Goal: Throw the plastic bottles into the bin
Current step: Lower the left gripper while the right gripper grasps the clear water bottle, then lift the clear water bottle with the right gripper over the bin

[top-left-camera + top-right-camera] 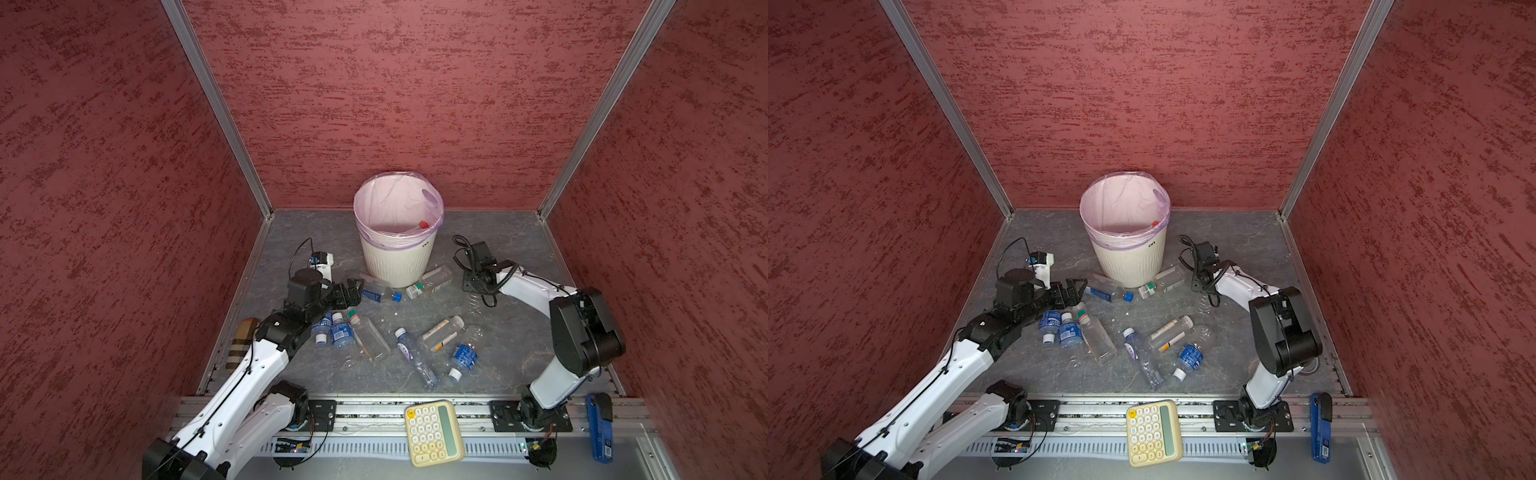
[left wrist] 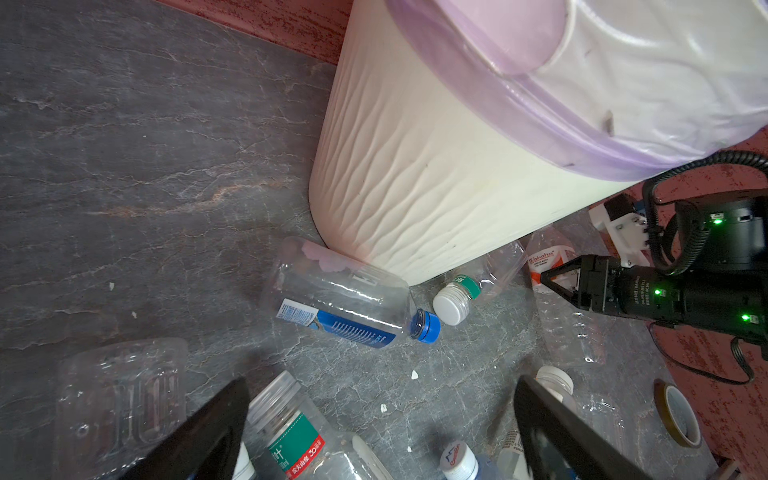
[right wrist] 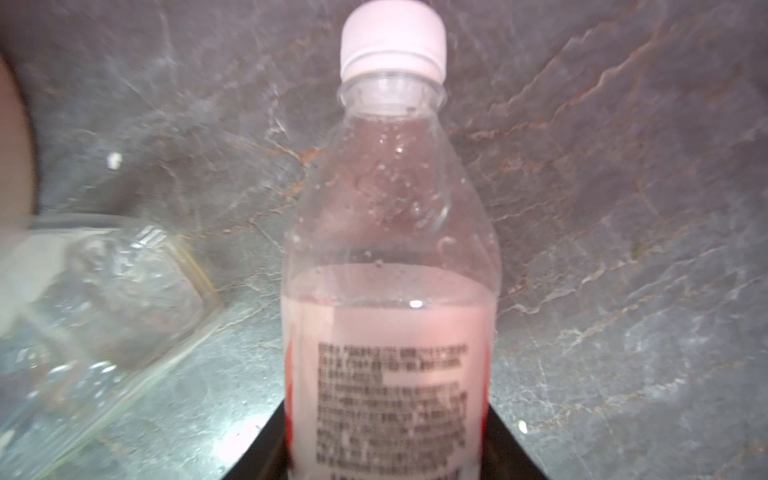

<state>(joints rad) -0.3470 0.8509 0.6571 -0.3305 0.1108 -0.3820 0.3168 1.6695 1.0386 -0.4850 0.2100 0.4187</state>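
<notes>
Pink-lined bin (image 1: 398,259), one red-capped bottle (image 1: 421,225) seen inside; other bottles (image 1: 416,357) are scattered on the bench (image 1: 519,345). Left jaws are spread, white-capped bottle (image 3: 390,270) is pinched by right jaws.

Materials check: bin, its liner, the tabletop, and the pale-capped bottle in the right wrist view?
bin: likely moulded plastic, matte cream, ribbed wall.
liner: thin plastic film, translucent lilac, wrinkled, folded over the rim.
tabletop: grey veined stone look; real slate or printed laminate, cannot tell.
pale-capped bottle: clear glossy plastic, see-through with highlights; opaque cap, probably plastic.
</notes>
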